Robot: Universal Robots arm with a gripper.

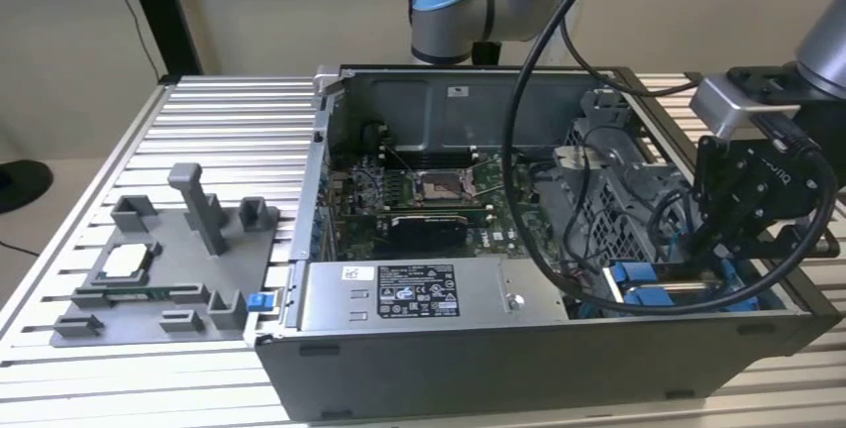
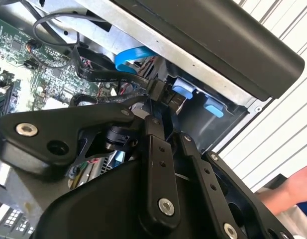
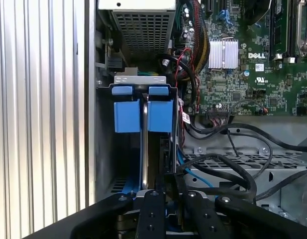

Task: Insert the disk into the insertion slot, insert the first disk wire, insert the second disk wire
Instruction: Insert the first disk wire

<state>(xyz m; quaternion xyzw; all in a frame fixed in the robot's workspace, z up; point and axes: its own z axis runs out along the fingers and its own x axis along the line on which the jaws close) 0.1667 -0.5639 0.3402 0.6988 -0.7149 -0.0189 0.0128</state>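
Ahead of the claw (image 2: pixel 168 127) tips: insertion slot (image 3: pixel 104 149) w/ the disk (image 3: pixel 159 115) inside it, blue carrier (image 3: pixel 127 115) end facing the claw. My read: step 1 of 3 is done. Disk looks seated, and I see nothing standing proud of the bay mouth.

Claw state: fingers (image 2: pixel 154 149) drawn nearly together. They look clamped on the black plug (image 2: pixel 165 95) of a flat black disk wire (image 2: pixel 93 74). Pad contact is partly hidden by the finger links, so the grip is a judgement, not certain. Plug sits right at the tips, close to the blue carrier, approx at the disk's edge. Can't tell whether it is mated or just short of the socket.

Can't tell which wire this is, 1st or 2nd. Other loose black cables (image 3: pixel 213 130) lie off to 1 side of the claw, and 1 blue cable (image 2: pixel 133 55) runs beyond the plug. Wire steps as I judge them: 1 in hand, neither confirmed in.

Misc: motherboard (image 3: pixel 253 74) sits well beyond the slot. A person's hand (image 2: pixel 297 191) is behind the claw, outside the case (image 1: pixel 529 378), apart from both.
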